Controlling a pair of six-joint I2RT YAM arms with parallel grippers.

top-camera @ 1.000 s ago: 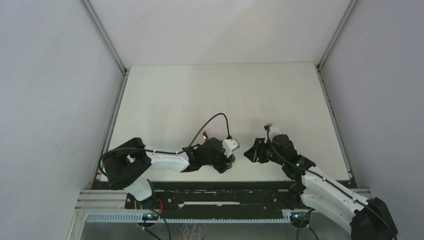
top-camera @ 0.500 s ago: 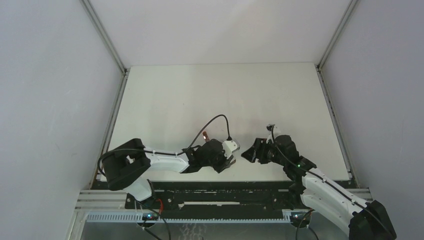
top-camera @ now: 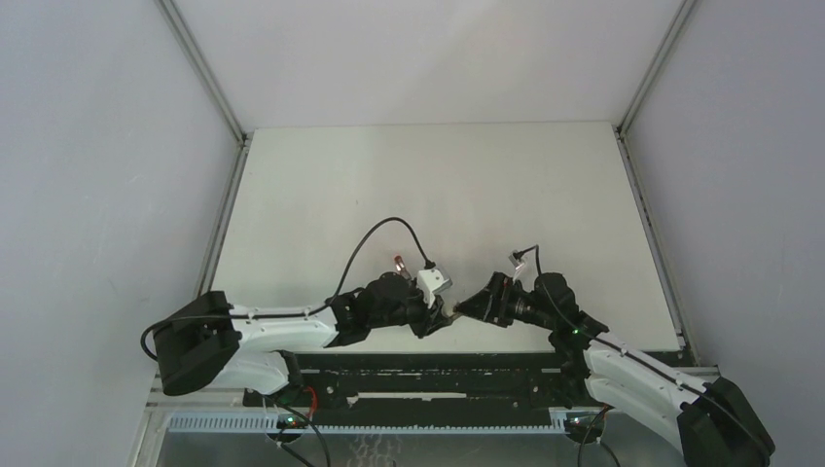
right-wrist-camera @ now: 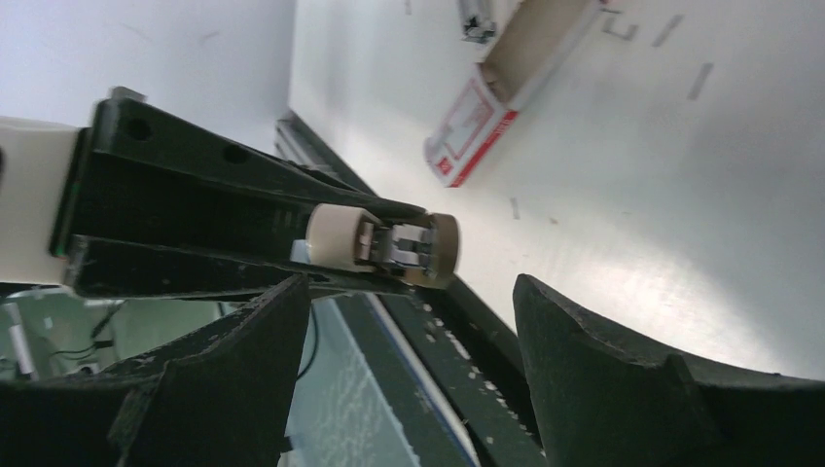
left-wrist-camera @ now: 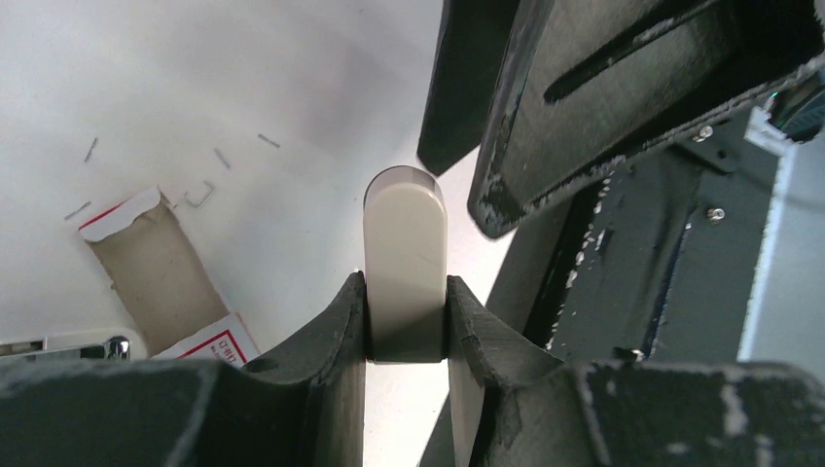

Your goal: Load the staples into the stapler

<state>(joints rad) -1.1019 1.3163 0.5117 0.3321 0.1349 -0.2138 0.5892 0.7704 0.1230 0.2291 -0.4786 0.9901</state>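
The stapler [left-wrist-camera: 405, 243] is a tiny cream-coloured piece with metal parts [right-wrist-camera: 389, 241] inside. My left gripper [left-wrist-camera: 406, 292] is shut on its rear end and holds it above the table near the front edge. My right gripper [right-wrist-camera: 411, 292] is open, its fingers spread wide just short of the stapler's free end. From above, the left gripper [top-camera: 440, 319] and right gripper [top-camera: 472, 305] meet tip to tip. The staples box [left-wrist-camera: 165, 282], white with red print, lies open on the table, and the right wrist also shows the box [right-wrist-camera: 506, 97].
Loose staples [left-wrist-camera: 199, 195] lie scattered on the white table round the box. A small shiny metal piece [right-wrist-camera: 474, 19] rests beside the box's far end. The black rail [right-wrist-camera: 467, 350] at the table's front edge runs just below both grippers.
The left arm rose and the right gripper moved left, so the tips now meet. The left jaws closed on the stapler while the right jaws spread apart.
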